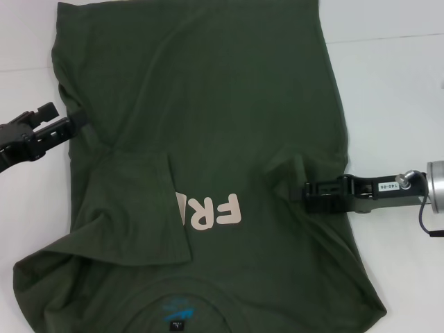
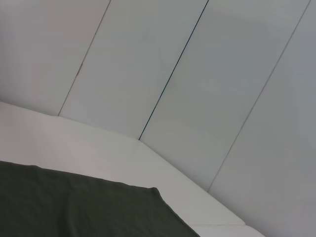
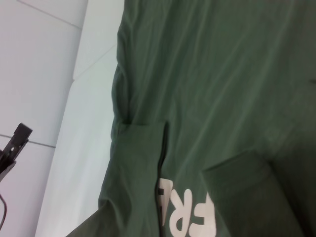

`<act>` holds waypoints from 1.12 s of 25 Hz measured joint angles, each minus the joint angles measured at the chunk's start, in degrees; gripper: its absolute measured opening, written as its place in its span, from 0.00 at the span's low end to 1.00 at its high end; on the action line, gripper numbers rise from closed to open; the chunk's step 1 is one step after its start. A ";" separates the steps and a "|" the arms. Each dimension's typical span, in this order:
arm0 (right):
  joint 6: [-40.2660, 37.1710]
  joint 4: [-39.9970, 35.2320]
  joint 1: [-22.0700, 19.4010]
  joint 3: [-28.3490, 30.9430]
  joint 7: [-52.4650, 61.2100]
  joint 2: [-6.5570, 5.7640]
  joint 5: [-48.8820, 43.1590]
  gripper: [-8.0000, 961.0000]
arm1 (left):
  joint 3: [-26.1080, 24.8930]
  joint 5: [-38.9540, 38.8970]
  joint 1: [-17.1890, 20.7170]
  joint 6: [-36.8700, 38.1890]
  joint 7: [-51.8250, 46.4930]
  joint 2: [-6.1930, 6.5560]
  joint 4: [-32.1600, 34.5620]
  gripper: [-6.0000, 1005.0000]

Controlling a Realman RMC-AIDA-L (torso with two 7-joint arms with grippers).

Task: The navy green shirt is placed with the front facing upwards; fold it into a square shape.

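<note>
In the head view, the navy green shirt [image 1: 208, 139] is seen spread flat on the white table [image 1: 395, 104], with its collar and blue neck label [image 1: 177, 316] at the near edge. Both sleeves are folded in over the chest, so only part of the pink lettering [image 1: 208, 211] is seen. The left gripper [image 1: 76, 119] is held at the shirt's left edge, with its tips clear of the cloth; how tightly they are closed cannot be told. The right gripper [image 1: 309, 194] is pressed on the folded right sleeve, its fingers closed on a bunch of cloth.

In the left wrist view, one shirt corner [image 2: 74, 207] is shown on the table.

In the right wrist view, the shirt [image 3: 212, 89] and lettering [image 3: 190, 215] are shown, with the left gripper [image 3: 15, 143] far off.
</note>
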 joint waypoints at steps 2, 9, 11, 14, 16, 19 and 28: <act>-0.01 0.01 0.41 -0.40 0.01 0.21 0.01 0.79 | 0.00 -0.06 0.00 0.00 0.00 0.00 0.00 0.90; -0.90 -0.16 2.80 -2.06 0.02 1.63 0.15 0.79 | 0.00 -0.42 0.09 0.00 0.00 -0.04 0.00 0.90; -1.22 -0.42 3.01 -2.15 -0.09 1.78 0.91 0.79 | 0.00 -0.45 0.11 0.00 0.00 -0.06 0.01 0.90; -1.55 -0.53 2.87 -2.08 -0.31 1.60 2.19 0.79 | 0.00 -0.49 0.20 0.00 0.00 -0.08 0.01 0.90; -1.72 -0.57 2.60 -1.75 -0.38 1.28 2.44 0.79 | 0.00 -0.51 0.25 0.00 0.00 -0.09 0.01 0.90; -1.49 -0.61 1.96 -1.41 -0.40 0.72 2.72 0.79 | 0.00 -0.58 0.26 0.00 0.00 -0.14 0.01 0.90; -0.28 -0.42 1.73 -2.10 -0.29 0.28 2.36 0.79 | 0.00 -0.62 0.03 0.00 0.00 -0.26 0.01 0.90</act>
